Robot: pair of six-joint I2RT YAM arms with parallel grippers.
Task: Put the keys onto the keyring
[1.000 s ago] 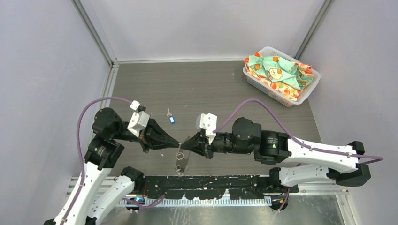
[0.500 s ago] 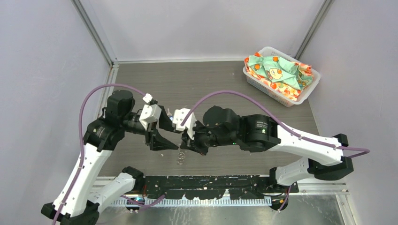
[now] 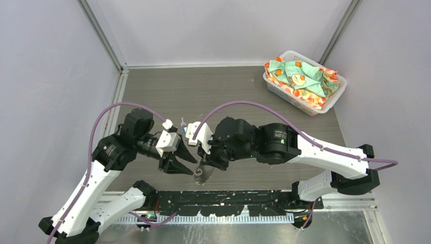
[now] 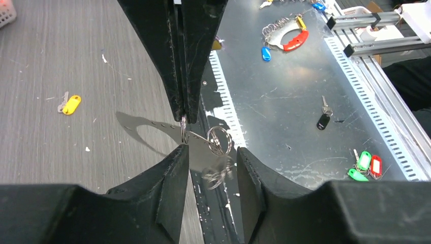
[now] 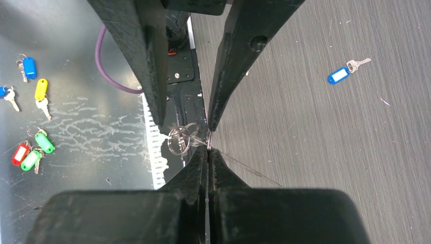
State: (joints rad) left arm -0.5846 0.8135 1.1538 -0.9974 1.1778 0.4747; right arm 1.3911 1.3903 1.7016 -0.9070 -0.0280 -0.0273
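**Ring pinched, both keys waiting on the table**

Top view first. The right gripper (image 3: 203,165) is clamped tight on the keyring (image 3: 199,175), a small cluster of silver wire rings that dangles just beneath its black tips. The left gripper (image 3: 190,166) sits just beside the keyring on the opposite side, nose to nose with its partner. From up here only the blue-tagged key shows, partly covered.

Over to the left wrist. Its own fingers (image 4: 172,175) stand apart with nothing between them, one on each side of the keyring, and the right arm's closed tips come down from above with one ring nipped edge-on. The yellow-tagged key (image 4: 69,104), a tiny silver blade on a yellow plastic head, lies flat on the dark wood-grain table (image 4: 76,46), well apart from the keyring, with its blade end turned away from it.

Now the right wrist. The tips are shut and the rings fan out just beside them. The blue-tagged key (image 5: 341,74), a little silver blade on a blue plastic head, lies flat and well apart from the keyring. Its long axis slants, tag end towards the keyring and blade away.

By my reading, the empty left arm is about to close on the held keyring and take it from the right gripper.
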